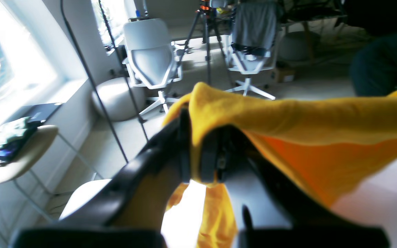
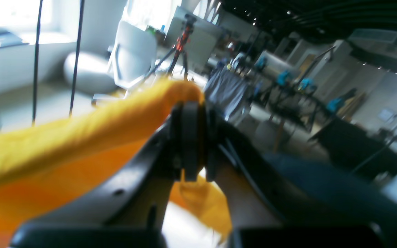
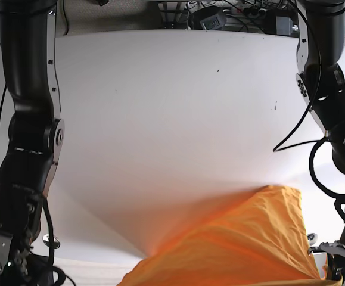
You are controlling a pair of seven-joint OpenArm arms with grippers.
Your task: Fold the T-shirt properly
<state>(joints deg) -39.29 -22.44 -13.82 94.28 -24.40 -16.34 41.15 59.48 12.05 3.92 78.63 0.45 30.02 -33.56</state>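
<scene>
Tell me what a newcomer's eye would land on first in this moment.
The bright yellow T-shirt, lifted off the white table and stretched between both arms, fills the lower right of the base view. In each wrist view a black gripper is clamped on a bunched edge of the cloth: the left gripper and the right gripper. Behind them, white office chairs and a tripod stand near bright windows.

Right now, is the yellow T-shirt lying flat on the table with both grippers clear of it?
No: the left gripper and right gripper each pinch the yellow T-shirt, held lifted between them.
</scene>
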